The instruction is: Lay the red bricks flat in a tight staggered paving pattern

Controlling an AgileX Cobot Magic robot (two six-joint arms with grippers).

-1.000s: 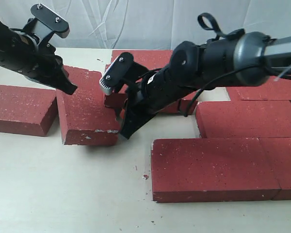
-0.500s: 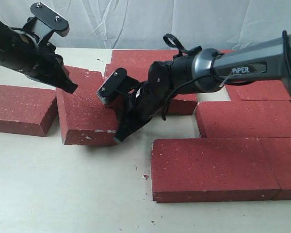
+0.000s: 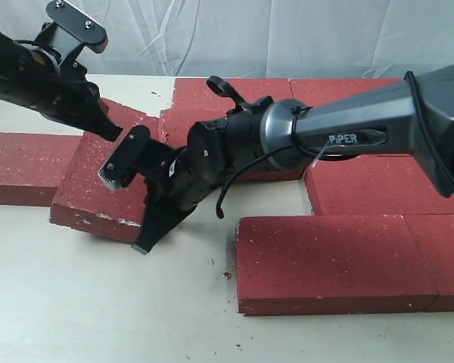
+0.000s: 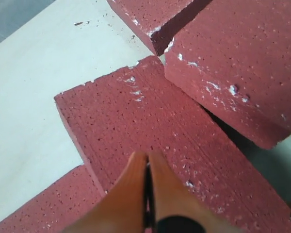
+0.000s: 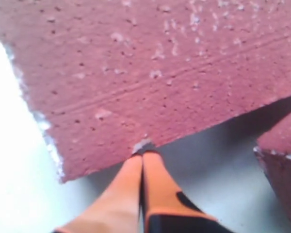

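The skewed dark-red rectangular stone brick [image 3: 87, 193] is best pivoted slowly, pressed edgewise by the right gripper [image 3: 144, 243] and topside by the left gripper [image 3: 110, 134], both closed empty.

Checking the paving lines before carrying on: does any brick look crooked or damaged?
Yes. The brick left of centre sits askew, angled against the squarely laid bricks on the right, and its near edge is chipped pale. The right pincer, shut, is at that near edge.
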